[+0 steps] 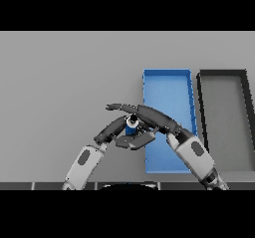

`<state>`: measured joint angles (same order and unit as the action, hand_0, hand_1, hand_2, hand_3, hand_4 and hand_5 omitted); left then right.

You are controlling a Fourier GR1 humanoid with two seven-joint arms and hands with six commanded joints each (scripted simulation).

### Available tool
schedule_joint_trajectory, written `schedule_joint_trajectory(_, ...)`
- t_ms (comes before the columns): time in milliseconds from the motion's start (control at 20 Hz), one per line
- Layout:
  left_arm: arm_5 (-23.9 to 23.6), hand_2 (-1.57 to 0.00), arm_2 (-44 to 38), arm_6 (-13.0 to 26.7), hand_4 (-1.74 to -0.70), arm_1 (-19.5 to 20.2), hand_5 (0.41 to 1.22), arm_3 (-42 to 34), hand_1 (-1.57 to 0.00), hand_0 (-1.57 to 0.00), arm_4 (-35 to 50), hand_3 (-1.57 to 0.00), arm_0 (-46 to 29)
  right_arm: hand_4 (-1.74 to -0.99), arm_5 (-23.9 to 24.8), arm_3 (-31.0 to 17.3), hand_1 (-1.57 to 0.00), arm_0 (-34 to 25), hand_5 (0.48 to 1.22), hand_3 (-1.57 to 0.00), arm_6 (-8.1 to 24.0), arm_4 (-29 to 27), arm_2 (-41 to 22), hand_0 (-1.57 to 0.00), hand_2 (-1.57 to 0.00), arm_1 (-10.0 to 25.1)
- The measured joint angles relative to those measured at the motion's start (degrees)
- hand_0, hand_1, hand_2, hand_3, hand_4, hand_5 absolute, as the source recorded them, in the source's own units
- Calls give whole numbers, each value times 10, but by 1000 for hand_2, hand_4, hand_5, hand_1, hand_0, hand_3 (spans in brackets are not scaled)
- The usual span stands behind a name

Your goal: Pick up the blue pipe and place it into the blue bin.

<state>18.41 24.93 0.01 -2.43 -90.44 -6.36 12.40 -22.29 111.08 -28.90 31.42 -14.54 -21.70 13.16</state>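
Just then, my right hand point(149, 116) reached in from the lower right, across the near left corner of the blue bin point(167, 82), its fingers stretched leftward over the blue pipe point(131, 128). My thumb sat below the pipe, so the pipe lay between thumb and fingers, and the hand was still open around it. The pipe stood upright, its pale ring-shaped end facing up, just beside the bin's left wall and outside the bin. My left hand point(113, 128) came in from the lower left and lay right next to the pipe; I could not tell whether its fingers were apart or together. A black bin point(201, 107) stood just to the right of the blue one on the grey table point(60, 82).
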Motion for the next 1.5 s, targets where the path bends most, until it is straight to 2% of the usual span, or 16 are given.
schedule_joint_trajectory(50, 6, -1571, -1, -7, -1560, -3, 1221, -2, -1571, -1571, 5, -1571, -3, -1331, -3, -10, -530, -7, 489, -401, -5, 4, -5, -507, -538, -8)
schedule_joint_trajectory(200, 7, -1571, 3, 25, -1645, 0, 1221, -5, -1571, -1571, -10, -1571, -11, -1514, -8, -21, -1015, -11, 550, -872, -22, 3, -5, -1015, -1042, -15)
schedule_joint_trajectory(250, 5, -1571, 3, 32, -1662, -3, 1221, -9, -1571, -1571, -16, -1511, -15, -1551, -7, -22, -1127, -6, 596, -953, -41, 4, -11, -1126, -1148, -20)
schedule_joint_trajectory(300, 7, -1571, 1, 22, -1677, -11, 1221, -6, -1571, -1571, -11, -1523, -12, -1581, -3, -17, -1215, -10, 650, -1021, -31, -10, -11, -1215, -1233, -21)
schedule_joint_trajectory(350, 13, -1571, -4, 24, -1690, -18, 1221, -8, -1571, -1571, -1, -1532, -17, -1606, 5, -21, -1287, -15, 765, -1102, -40, -12, -14, -1286, -1300, -29)
schedule_joint_trajectory(450, 26, -1571, -11, 22, -1707, -25, 1221, -4, -1571, -1571, 5, -1490, -20, -1648, 12, -23, -1389, -8, 929, -1250, -57, -20, -22, -1389, -1398, -28)
schedule_joint_trajectory(600, 33, -1571, -20, 18, -1722, -37, 1221, 5, -1571, -1571, 2, -1437, -15, -1692, 20, -30, -1478, -19, 1071, -1400, -71, -11, -29, -1478, -1482, -18)
schedule_joint_trajectory(950, 40, -1571, -34, 16, -1724, -32, 1221, -13, -1571, -1571, -20, -1454, -24, -1731, 46, -29, -1551, -12, 1190, -1535, -125, 20, -45, -1551, -1552, -26)
schedule_joint_trajectory(1000, 29, -1293, -34, -3, -1599, -29, 1221, -14, -1342, -1462, -36, -1166, -23, -1733, 46, -26, -1555, -12, 1196, -1542, -130, 30, -48, -1555, -1556, -29)
schedule_joint_trajectory(1050, 30, -1034, -34, -4, -1475, -23, 1221, -18, -1073, -1169, -53, -933, -26, -1734, 49, -23, -1558, -7, 1201, -1548, -136, 40, -49, -1558, -1559, -27)
schedule_joint_trajectory(1100, 41, -827, -31, 15, -1372, -27, 1221, -22, -858, -935, -56, -746, -24, -1736, 52, -23, -1561, -10, 1205, -1553, -132, 45, -51, -1561, -1561, -34)
schedule_joint_trajectory(1150, 59, -662, -31, 1, -1282, -25, 1221, -21, -687, -748, -55, -596, -29, -1737, 49, -18, -1563, -12, 1208, -1556, -109, 36, -47, -1563, -1563, -33)
schedule_joint_trajectory(1200, 74, -529, -37, 11, -1206, -21, 1221, -23, -549, -598, -61, -477, -22, -1738, 49, -16, -1565, -9, 1211, -1559, -111, 32, -45, -1565, -1565, -35)
schedule_joint_trajectory(1300, 95, -338, -38, 0, -1085, -21, 1029, -21, -351, -383, -84, -305, -27, -1739, 50, -9, -1567, -5, 1214, -1563, -81, 34, -46, -1567, -1567, -40)
schedule_joint_trajectory(1400, 91, -216, -43, 33, -1017, -33, 848, -25, -224, -244, -87, -195, -29, -1740, 46, -6, -1568, 3, 1217, -1566, -76, 47, -48, -1568, -1569, -43)
schedule_joint_trajectory(1500, 89, -138, -48, 37, -980, -33, 704, -28, -143, -156, -79, -124, -33, -1740, 40, -5, -1569, 6, 1218, -1568, -65, 61, -42, -1569, -1569, -46)
